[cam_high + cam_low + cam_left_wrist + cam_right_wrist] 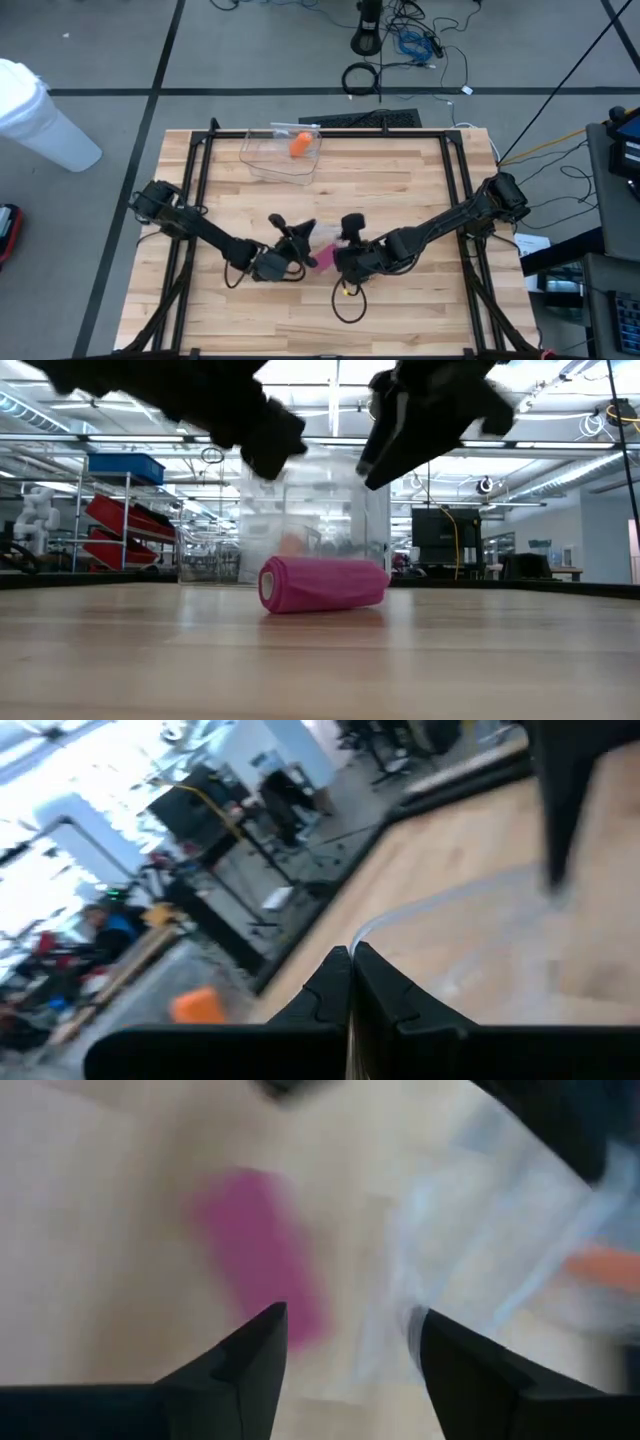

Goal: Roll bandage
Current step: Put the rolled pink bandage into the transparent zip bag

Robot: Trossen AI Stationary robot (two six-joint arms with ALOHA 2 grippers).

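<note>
A rolled pink bandage (322, 583) lies on its side on the wooden table, between the two arms; it also shows in the high view (325, 258) and the right wrist view (258, 1262). My left gripper (351, 982) is shut on the edge of a clear plastic bag, raised above the table just left of the roll (298, 240). My right gripper (345, 1342) is open and empty, raised above the roll's right side (345, 250).
A clear plastic tub (282, 155) holding an orange roll (299, 145) stands at the table's far side, left of the middle. A black frame (330, 133) runs around the table's far and side edges. Bare wood lies near the front edge.
</note>
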